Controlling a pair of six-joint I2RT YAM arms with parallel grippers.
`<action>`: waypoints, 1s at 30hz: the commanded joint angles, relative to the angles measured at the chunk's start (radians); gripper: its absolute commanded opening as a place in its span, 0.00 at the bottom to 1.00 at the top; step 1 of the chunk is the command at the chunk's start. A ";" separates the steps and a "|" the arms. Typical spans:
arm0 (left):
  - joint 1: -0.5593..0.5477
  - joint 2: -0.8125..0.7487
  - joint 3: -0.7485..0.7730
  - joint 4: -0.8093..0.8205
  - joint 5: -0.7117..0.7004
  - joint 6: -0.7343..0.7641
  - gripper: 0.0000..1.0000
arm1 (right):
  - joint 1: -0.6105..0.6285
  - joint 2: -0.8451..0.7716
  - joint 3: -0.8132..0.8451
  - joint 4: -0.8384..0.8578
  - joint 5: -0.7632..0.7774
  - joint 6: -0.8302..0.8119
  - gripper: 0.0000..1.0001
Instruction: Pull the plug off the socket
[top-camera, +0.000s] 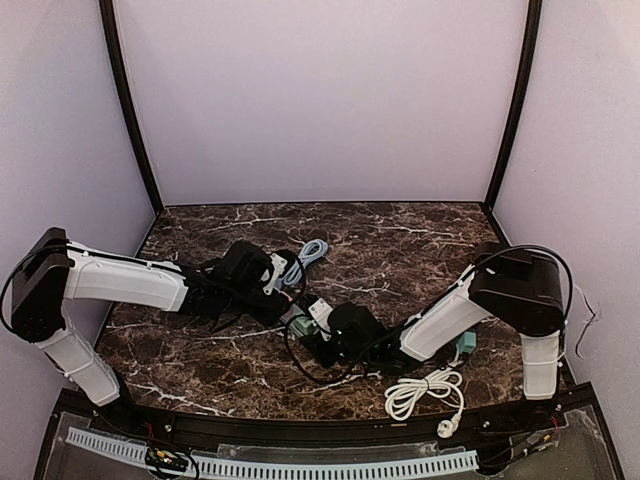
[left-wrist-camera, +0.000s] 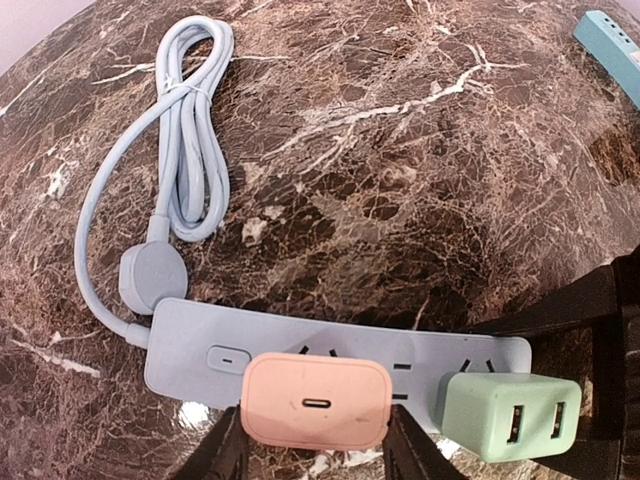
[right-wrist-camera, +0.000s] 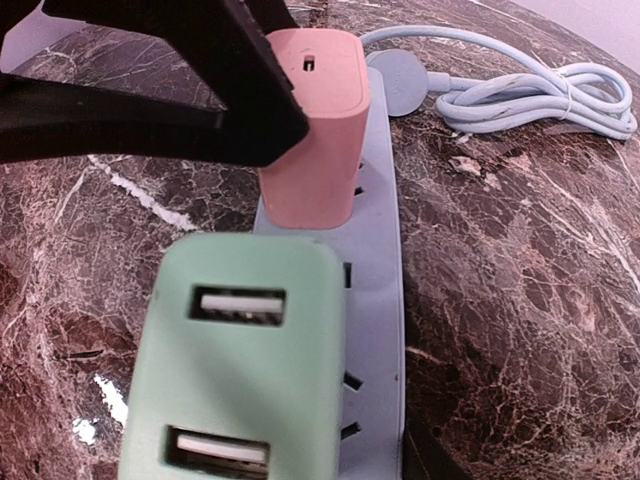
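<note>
A pale blue power strip (left-wrist-camera: 190, 350) lies on the marble table. A pink plug (left-wrist-camera: 316, 402) with a USB-C port stands seated in it, and a green two-port USB plug (left-wrist-camera: 510, 415) sits next to it. My left gripper (left-wrist-camera: 316, 432) is open around the pink plug, one black finger on each side. In the right wrist view the pink plug (right-wrist-camera: 315, 140) stands upright on the strip (right-wrist-camera: 378, 300) behind the green plug (right-wrist-camera: 240, 370). My right gripper (top-camera: 325, 335) straddles the strip's end by the green plug; its fingers (left-wrist-camera: 600, 300) are mostly hidden.
The strip's pale blue cord (left-wrist-camera: 190, 130) lies coiled on the table beyond it. A teal object (left-wrist-camera: 612, 40) lies further off, near the right arm (top-camera: 467, 343). A coiled white cable (top-camera: 425, 392) lies at the front right edge.
</note>
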 joint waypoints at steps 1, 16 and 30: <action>-0.004 0.017 -0.002 0.030 -0.019 -0.023 0.51 | 0.009 0.038 -0.011 -0.073 -0.037 -0.002 0.00; 0.030 0.068 -0.009 0.052 -0.009 -0.023 0.67 | 0.009 0.036 -0.014 -0.072 -0.038 -0.002 0.00; 0.090 0.069 -0.034 0.112 0.086 0.002 0.40 | 0.007 0.022 -0.008 -0.093 -0.038 -0.005 0.00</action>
